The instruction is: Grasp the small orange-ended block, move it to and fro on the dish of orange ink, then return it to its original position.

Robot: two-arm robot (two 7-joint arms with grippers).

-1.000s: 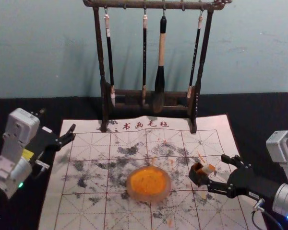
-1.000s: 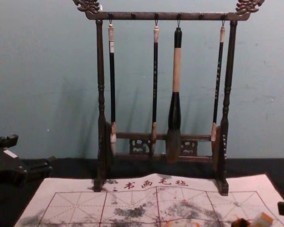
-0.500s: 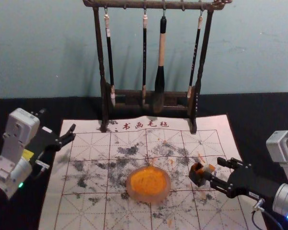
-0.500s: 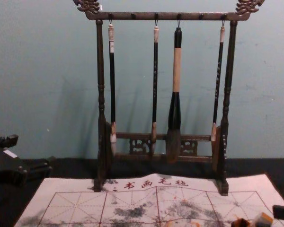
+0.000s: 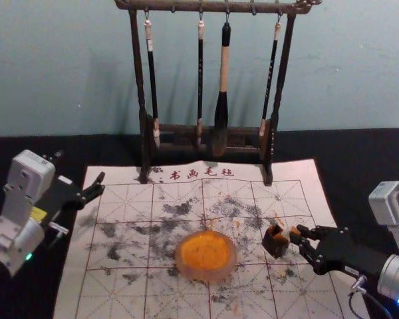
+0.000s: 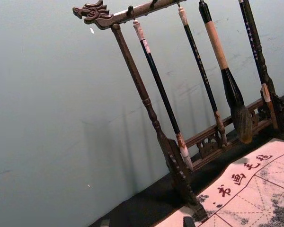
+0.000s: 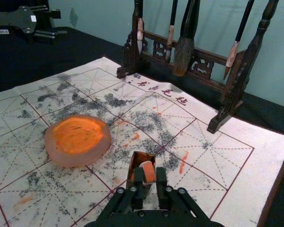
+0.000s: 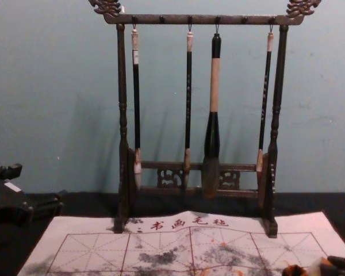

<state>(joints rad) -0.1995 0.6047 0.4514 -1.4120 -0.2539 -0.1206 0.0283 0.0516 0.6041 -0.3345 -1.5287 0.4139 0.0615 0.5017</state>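
Out on the left, the left gripper (image 5: 101,183) is parked beyond the edge of the writing mat (image 5: 120,292), jaws spread, nothing between them, no part in this job by the look of it. Moving right, the brush rack (image 5: 206,129) stands behind the mat with four brushes hanging, and in front of it sits the dish (image 5: 207,274) of orange ink (image 5: 205,247), waiting its turn, the block well clear of it. Further right, here's the action! The small orange-ended block (image 7: 147,166) leans at the dark open box (image 5: 275,242), one end poking out past the rim; how deep it sits, I can't tell. And on the far right, the right gripper (image 7: 149,173) reaches in, jaws drawn narrow either side of the block, and that looks like a grip. So the grasp appears made, or as good as, but the lift is yet to come. Left to do: raise it clear, carry it to the dish, work it to and fro in the ink, then bring it home to the box
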